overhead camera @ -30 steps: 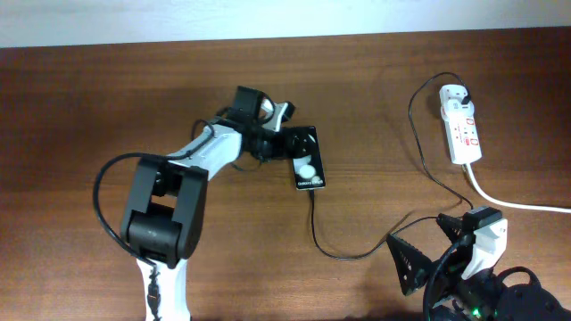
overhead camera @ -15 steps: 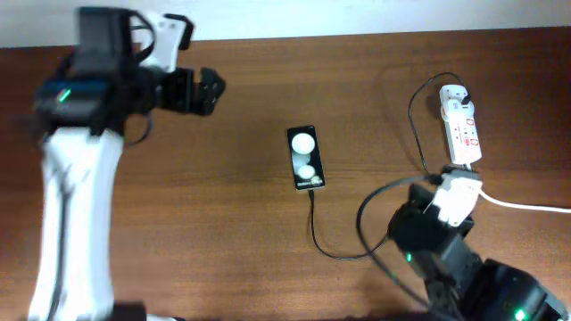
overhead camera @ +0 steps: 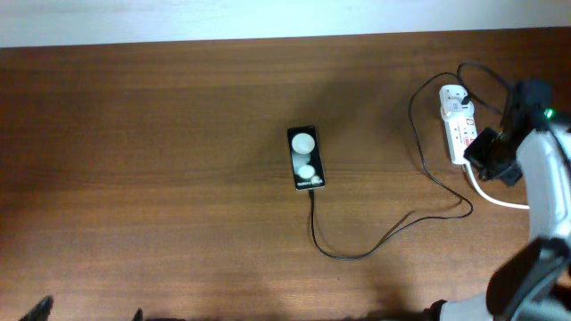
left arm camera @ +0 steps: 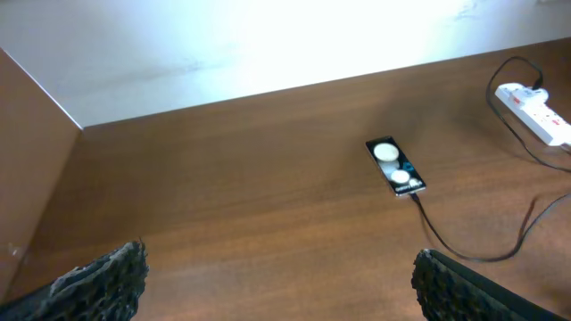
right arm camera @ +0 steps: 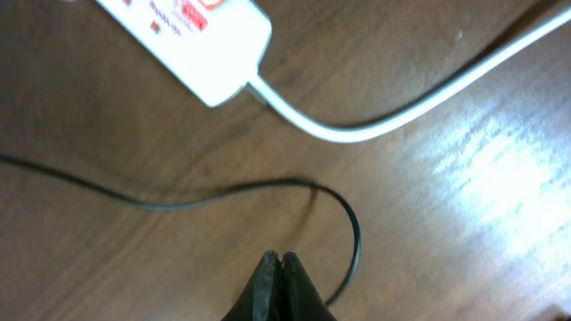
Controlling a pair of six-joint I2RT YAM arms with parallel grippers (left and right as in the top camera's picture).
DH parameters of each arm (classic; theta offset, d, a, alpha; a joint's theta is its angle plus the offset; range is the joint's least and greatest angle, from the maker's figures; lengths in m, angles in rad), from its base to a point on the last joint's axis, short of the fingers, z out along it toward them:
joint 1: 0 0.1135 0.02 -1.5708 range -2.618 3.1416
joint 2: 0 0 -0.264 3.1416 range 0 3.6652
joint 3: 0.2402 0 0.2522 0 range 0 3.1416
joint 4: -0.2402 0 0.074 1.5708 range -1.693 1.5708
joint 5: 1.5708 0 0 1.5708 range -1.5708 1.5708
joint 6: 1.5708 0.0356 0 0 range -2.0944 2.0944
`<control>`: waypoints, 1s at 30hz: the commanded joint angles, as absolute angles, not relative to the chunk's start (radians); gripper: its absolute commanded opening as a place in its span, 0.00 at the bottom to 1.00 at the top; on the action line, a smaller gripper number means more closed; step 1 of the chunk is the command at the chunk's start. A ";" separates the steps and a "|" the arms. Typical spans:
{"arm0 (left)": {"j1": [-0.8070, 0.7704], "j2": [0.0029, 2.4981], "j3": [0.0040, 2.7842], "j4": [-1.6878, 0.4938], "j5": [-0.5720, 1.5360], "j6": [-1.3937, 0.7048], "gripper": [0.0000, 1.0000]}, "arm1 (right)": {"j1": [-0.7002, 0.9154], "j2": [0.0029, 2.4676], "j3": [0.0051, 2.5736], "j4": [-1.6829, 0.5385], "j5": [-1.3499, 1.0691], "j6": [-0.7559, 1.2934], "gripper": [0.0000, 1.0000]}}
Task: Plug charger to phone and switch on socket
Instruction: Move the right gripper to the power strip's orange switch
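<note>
Black charger cable [overhead camera: 344, 256] is seen meeting the lower end of the phone [overhead camera: 305, 158], which lies well apart from the white power strip [overhead camera: 459, 125]. The right gripper [right arm camera: 279, 260], pinched together and empty, is held beside that strip, likely to press its switch; the left gripper [left arm camera: 278, 259] is spread wide.

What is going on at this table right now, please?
The charger cable appears plugged into the phone in the middle of the table and runs over to the power strip on the right. The right gripper is shut and empty, hovering beside the strip's cord end, perhaps heading for its switch. The left gripper hangs open, away from everything.
</note>
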State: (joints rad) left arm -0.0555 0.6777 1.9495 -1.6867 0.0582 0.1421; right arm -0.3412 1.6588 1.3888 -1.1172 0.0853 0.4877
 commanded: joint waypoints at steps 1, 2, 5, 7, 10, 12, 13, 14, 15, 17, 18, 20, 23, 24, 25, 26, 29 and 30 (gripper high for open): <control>-0.052 0.649 1.946 -1.687 0.041 0.144 0.99 | -0.376 1.815 1.593 -1.146 0.003 0.475 0.04; -0.051 0.649 1.946 -1.687 0.040 0.144 0.99 | -0.376 1.864 1.655 -1.145 0.013 0.473 0.04; -0.051 0.591 1.945 -1.687 0.040 0.144 0.99 | -0.381 2.028 1.795 -1.118 0.015 0.449 0.04; -0.051 0.545 1.945 -1.687 0.041 0.144 0.99 | -0.384 2.084 1.814 -1.073 0.014 0.449 0.04; -0.051 0.394 1.947 -1.687 0.041 0.144 0.99 | -0.388 2.140 1.814 -0.945 0.011 0.433 0.04; -0.051 0.329 1.947 -1.687 0.040 0.144 0.99 | -0.388 2.153 1.814 -0.897 0.011 0.434 0.04; -0.051 0.303 1.947 -1.687 0.040 0.144 0.99 | -0.387 2.168 1.814 -0.876 0.011 0.434 0.04; -0.051 0.290 1.947 -1.687 0.040 0.144 0.99 | -0.387 2.180 1.814 -0.865 0.010 0.434 0.04; -0.051 0.284 1.947 -1.687 0.040 0.144 0.99 | -0.387 2.189 1.814 -0.857 0.011 0.434 0.04; -0.034 0.277 1.947 -1.687 0.041 0.144 0.99 | -0.387 2.221 1.814 -0.834 0.011 0.434 0.04; -0.030 0.276 1.947 -1.687 0.041 0.144 0.99 | -0.387 2.229 1.814 -0.823 0.011 0.434 0.04; -0.030 0.276 1.947 -1.687 0.040 0.144 0.99 | -0.387 2.234 1.814 -0.811 0.010 0.434 0.04; -0.030 0.248 1.946 -1.687 0.040 0.144 0.99 | -0.387 2.239 1.811 -0.803 0.011 0.434 0.04; -0.030 0.227 1.947 -1.687 0.040 0.144 0.99 | -0.387 2.246 1.811 -0.804 0.009 0.434 0.04; -0.030 0.213 1.947 -1.687 0.040 0.144 0.99 | -0.387 2.252 1.811 -0.807 -0.002 0.434 0.04; -0.030 0.197 1.947 -1.687 0.040 0.144 0.99 | -0.387 2.264 1.811 -0.806 -0.037 0.434 0.04; -0.030 0.160 1.947 -1.687 0.040 0.144 0.99 | -0.378 2.296 1.811 -0.807 -0.106 0.434 0.04; -0.030 0.153 1.947 -1.687 0.040 0.144 0.99 | -0.366 2.297 1.811 -0.807 -0.106 0.434 0.04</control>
State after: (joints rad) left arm -0.0322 0.1822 1.9480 -1.6878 0.0479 0.1417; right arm -0.3885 2.2604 1.8008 -0.8070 -0.0479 0.4412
